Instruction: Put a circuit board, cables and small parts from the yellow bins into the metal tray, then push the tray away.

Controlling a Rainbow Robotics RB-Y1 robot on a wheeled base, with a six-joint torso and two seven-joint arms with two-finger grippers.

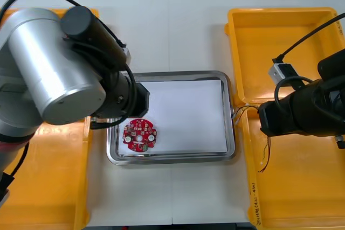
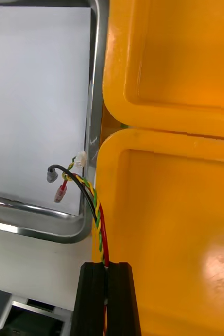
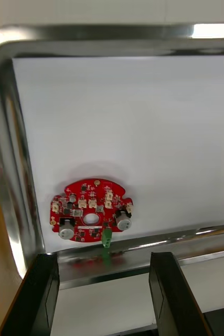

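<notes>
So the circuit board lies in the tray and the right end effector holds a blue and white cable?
No: the right end effector holds a red and yellow cable, as the right wrist view shows. The circuit board does lie in the metal tray.

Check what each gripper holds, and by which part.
The right gripper pinches the red and yellow cable partway along, connector ends over the metal tray. The left gripper, over the tray, holds nothing.

Writing on the rim of the near right yellow bin (image 1: 254, 204) is too small to read.
</notes>
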